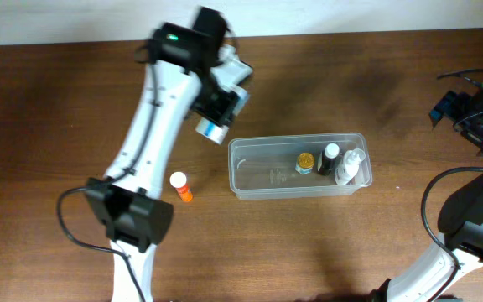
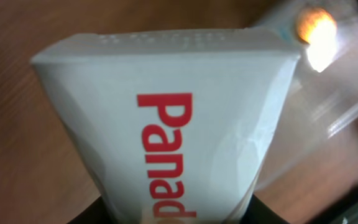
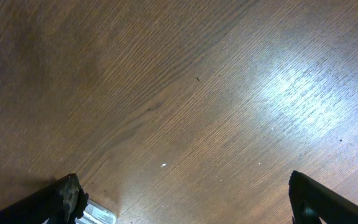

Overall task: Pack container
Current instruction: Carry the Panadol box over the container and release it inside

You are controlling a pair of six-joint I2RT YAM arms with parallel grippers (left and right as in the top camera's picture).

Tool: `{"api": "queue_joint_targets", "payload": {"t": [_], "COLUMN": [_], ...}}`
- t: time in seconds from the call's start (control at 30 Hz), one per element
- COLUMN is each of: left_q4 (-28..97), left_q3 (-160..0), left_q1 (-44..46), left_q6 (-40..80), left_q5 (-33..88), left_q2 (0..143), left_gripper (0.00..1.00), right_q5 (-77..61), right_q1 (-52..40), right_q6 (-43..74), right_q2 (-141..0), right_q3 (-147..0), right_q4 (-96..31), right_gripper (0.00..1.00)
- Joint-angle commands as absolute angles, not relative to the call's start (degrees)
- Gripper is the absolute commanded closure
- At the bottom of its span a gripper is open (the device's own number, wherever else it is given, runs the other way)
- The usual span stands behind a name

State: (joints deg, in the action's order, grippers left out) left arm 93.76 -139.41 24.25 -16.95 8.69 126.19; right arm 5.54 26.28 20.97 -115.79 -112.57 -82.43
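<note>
The clear plastic container [image 1: 258,164] lies in the middle of the table. It holds a yellow-capped bottle [image 1: 305,161], a dark bottle with a white cap [image 1: 329,158] and a white bottle [image 1: 350,167] at its right end. My left gripper [image 1: 215,117] is shut on a white box with red lettering [image 2: 173,130] and holds it above the table just off the container's upper-left corner. The container's edge shows blurred in the left wrist view [image 2: 328,93]. My right gripper [image 3: 185,199] is open and empty over bare wood at the far right.
A small bottle with a white cap and orange body [image 1: 181,186] lies on the table left of the container. The right arm's base and cables [image 1: 476,101] are at the right edge. The wooden table [image 1: 350,75] stretches behind the container.
</note>
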Motion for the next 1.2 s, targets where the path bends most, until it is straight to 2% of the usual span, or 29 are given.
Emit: {"api": "queue_joint_targets", "payload": {"t": [0.0,0.23,0.47,0.77,0.8,0.87,1.17], "left_q4": [95.33,96.29,96.01,90.15,89.49,87.99,86.67], "left_q3": [-139.92,-138.63,-135.31,-131.52,-131.09,-130.13,-129.4], "left_q1": [29.91,38.35,41.54,41.43,41.41,41.41,41.19], "left_q6": [-26.28,-35.66,-44.62,-44.91,-44.91,-44.93,-44.8], "left_q5": [10.35,11.79,11.64,9.15,8.78,8.56,6.85], "left_q2": [126.74,126.76,126.76,126.76,126.76,126.76,126.76], "left_gripper": [0.56,0.56,0.56,0.55,0.48,0.42,0.42], "right_q5": [5.85,5.85,5.85,5.85,5.85,5.85,5.85], "right_q1": [26.26,26.26,26.26,26.26,26.26,26.26,26.26], "right_q6": [21.52,21.52,21.52,21.52,21.52,21.52,21.52], "right_q2": [-115.57,-115.57,-115.57,-115.57,-115.57,-115.57,-115.57], "right_q3": [-112.6,-112.6,-112.6,-112.6,-112.6,-112.6,-112.6], "right_q4": [-82.41,-82.41,-82.43,-82.41,-82.41,-82.41,-82.41], "right_gripper": [0.02,0.02,0.02,0.02,0.02,0.02,0.02]}}
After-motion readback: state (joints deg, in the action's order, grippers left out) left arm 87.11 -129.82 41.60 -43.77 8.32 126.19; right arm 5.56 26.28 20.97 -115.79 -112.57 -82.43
